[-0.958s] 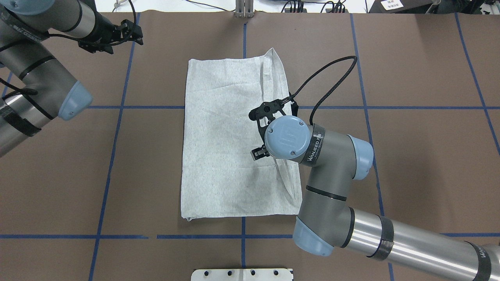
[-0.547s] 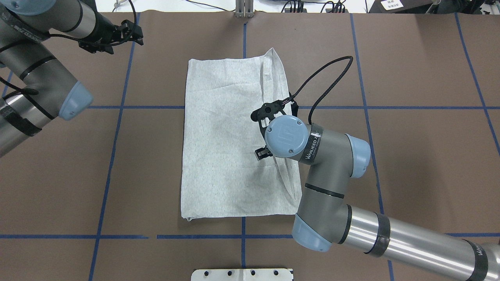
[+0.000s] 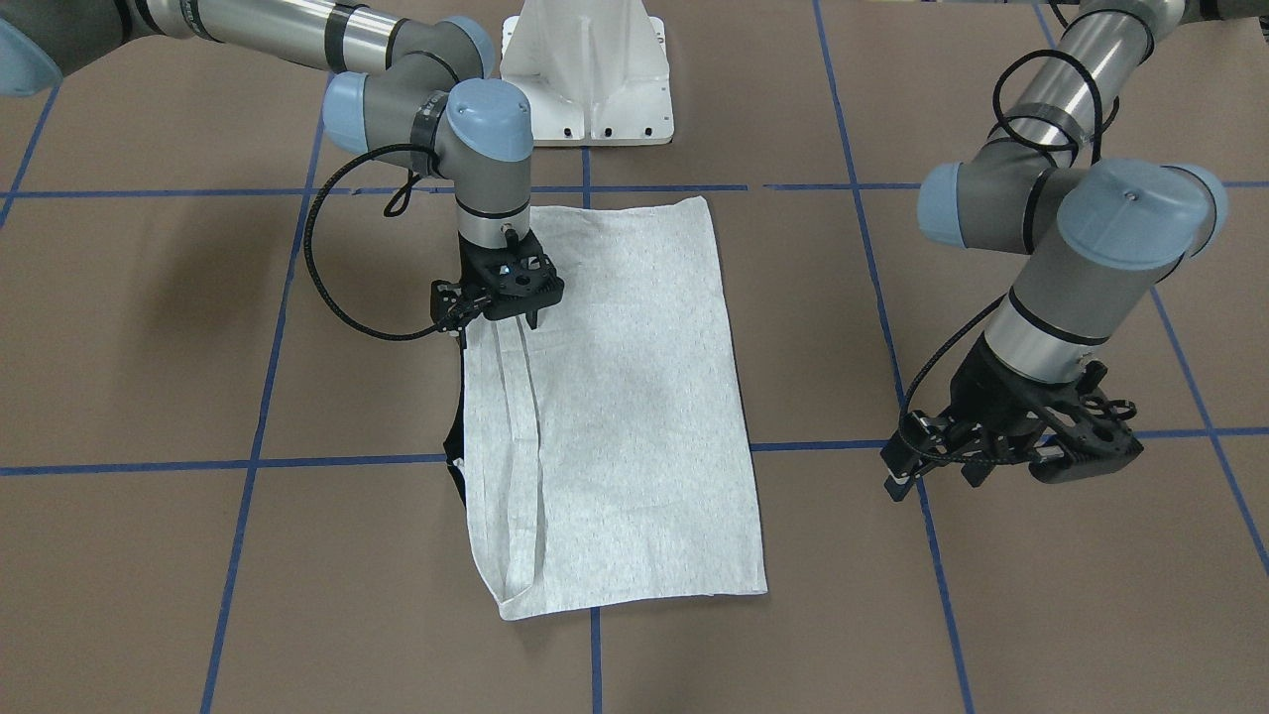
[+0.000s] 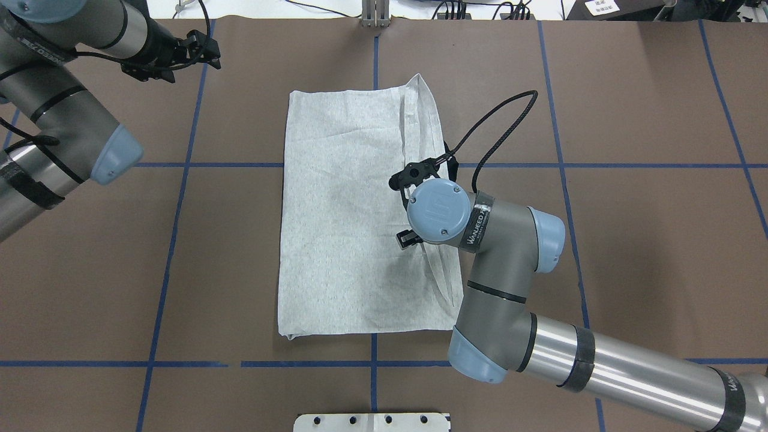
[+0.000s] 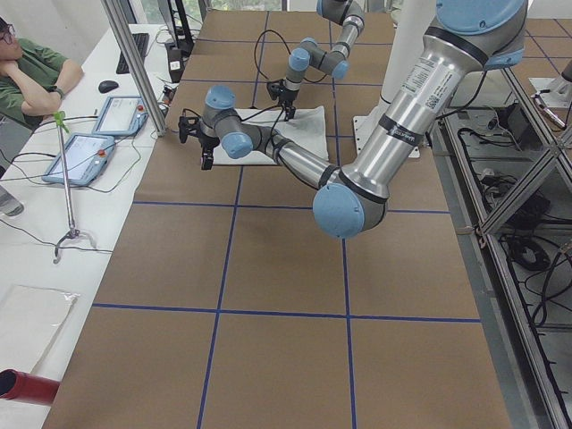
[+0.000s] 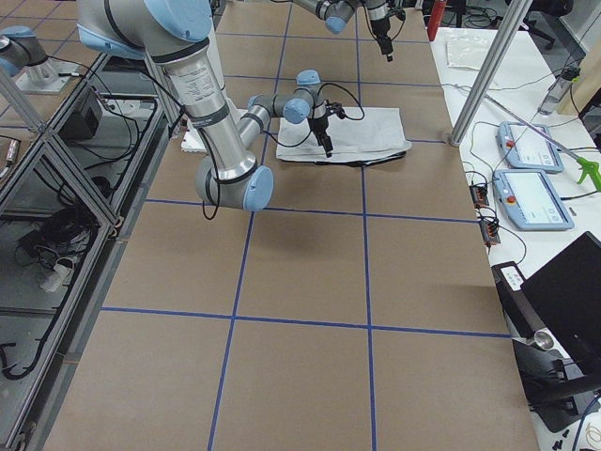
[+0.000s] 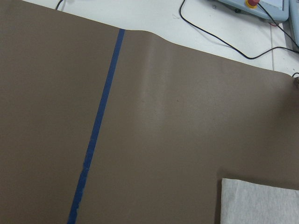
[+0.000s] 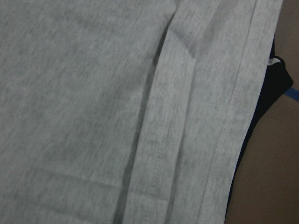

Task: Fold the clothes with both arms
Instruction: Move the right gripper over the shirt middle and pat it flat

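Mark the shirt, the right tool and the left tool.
Shirt [image 4: 342, 210]: overhead view, middle of the cloth.
Right tool [image 3: 500, 323]: front-facing view, between fingertips.
Left tool [image 4: 211, 50]: overhead view, between fingertips.

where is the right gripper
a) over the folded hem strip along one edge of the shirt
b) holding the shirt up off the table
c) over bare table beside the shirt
a: in the front-facing view the right gripper is open over the doubled hem strip along the edge of the T-shirt, which lies flat on the table.
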{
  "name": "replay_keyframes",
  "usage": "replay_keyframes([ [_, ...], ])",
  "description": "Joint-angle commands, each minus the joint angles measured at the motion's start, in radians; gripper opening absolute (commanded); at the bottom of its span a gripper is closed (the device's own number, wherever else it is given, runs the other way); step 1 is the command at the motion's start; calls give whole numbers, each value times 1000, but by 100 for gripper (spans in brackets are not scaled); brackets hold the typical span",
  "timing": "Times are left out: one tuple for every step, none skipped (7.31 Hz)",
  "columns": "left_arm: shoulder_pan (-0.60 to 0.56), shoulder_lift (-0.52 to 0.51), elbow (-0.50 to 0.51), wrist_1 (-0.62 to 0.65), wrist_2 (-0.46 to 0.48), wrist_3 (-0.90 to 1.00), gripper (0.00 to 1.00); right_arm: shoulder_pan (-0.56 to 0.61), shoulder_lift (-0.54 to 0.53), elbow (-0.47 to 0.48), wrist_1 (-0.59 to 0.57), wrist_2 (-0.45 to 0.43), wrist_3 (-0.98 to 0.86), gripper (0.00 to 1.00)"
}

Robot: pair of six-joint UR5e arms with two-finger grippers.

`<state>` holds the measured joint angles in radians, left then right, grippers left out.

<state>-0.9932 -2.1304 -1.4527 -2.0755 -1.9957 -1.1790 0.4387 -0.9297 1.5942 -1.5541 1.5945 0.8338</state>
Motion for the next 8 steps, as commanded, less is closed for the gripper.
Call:
replay_keyframes([
  [1,0,0,0,0,-1,100,0,0,-3,-6,1,-1,100],
  [1,0,0,0,2,-1,100,0,0,-3,-6,1,-1,100],
  [1,-2,0,0,0,-2,100,0,-1,-3,-8,1,-2,100],
  [1,-2,0,0,2,-4,100,0,-3,-3,-8,1,-2,100],
  [1,-3,0,0,0,-5,100,0,-4,-3,-8,1,-2,100],
  [1,-5,-2,0,0,-8,100,2,-6,-3,-8,2,-2,100],
  [1,-5,-2,0,0,-8,100,9,-9,-2,-8,4,-8,100],
  [1,-5,0,0,0,-8,100,20,-14,-2,-8,18,-27,100],
])
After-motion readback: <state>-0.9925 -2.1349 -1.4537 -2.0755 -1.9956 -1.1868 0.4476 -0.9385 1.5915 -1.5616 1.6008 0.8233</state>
